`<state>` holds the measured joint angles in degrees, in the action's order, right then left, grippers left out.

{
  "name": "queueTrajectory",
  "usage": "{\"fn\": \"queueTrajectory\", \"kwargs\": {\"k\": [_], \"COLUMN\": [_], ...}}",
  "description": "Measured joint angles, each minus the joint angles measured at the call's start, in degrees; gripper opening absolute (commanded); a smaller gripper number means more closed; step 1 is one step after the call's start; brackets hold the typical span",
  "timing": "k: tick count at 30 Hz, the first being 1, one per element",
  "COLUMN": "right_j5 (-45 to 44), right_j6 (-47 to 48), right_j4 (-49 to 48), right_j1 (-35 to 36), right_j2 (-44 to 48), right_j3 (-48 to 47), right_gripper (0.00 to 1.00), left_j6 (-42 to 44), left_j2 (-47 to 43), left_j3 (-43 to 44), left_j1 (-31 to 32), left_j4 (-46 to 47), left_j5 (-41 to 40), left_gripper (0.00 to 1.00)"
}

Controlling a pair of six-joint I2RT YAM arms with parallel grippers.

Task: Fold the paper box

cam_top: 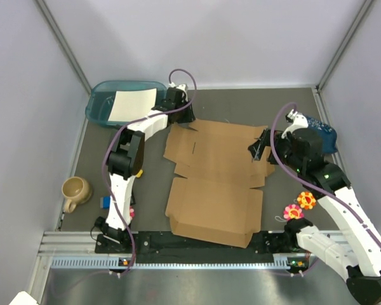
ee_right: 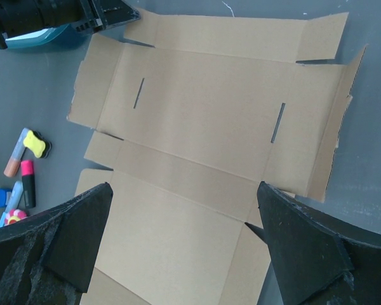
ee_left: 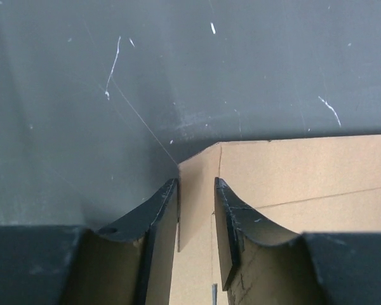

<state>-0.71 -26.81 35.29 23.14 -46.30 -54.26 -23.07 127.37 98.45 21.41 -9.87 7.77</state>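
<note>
The paper box (cam_top: 216,181) lies unfolded and nearly flat in the middle of the table, brown cardboard with flaps and slits. My left gripper (cam_top: 180,118) is low at its far left corner. In the left wrist view my jaws (ee_left: 197,200) stand a narrow gap apart, astride the corner flap (ee_left: 200,171), which runs between them. My right gripper (cam_top: 259,151) hovers over the box's right edge. In the right wrist view it (ee_right: 184,190) is wide open and empty, high above the flat box (ee_right: 203,127).
A teal tray (cam_top: 101,101) holding a white sheet (cam_top: 132,105) stands at the back left. A tan mug (cam_top: 75,190) is at the left. A blue object (cam_top: 320,133) and flower toys (cam_top: 305,200) lie at the right. Markers (ee_right: 25,171) lie left of the box.
</note>
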Motion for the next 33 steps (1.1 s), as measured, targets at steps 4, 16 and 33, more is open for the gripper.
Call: {"fn": "queueTrajectory", "kwargs": {"k": [4, 16, 33], "right_j5": [0.0, -0.02, -0.33], "right_j6": [0.0, -0.33, 2.95], "right_j4": [-0.13, -0.13, 1.11], "right_j1": [0.0, 0.0, 0.0], "right_j2": [-0.35, -0.98, -4.59], "right_j3": [0.0, 0.0, -5.6], "right_gripper": [0.99, 0.98, 0.89], "left_j6": [0.22, -0.81, 12.57], "left_j2": [0.94, -1.11, -22.84], "left_j3": [0.31, -7.13, -56.76], "left_j1": [0.02, 0.07, 8.57], "left_j4": [0.17, 11.28, 66.38], "left_j5": [1.29, 4.39, -7.28], "left_gripper": [0.31, 0.0, 0.0]}}
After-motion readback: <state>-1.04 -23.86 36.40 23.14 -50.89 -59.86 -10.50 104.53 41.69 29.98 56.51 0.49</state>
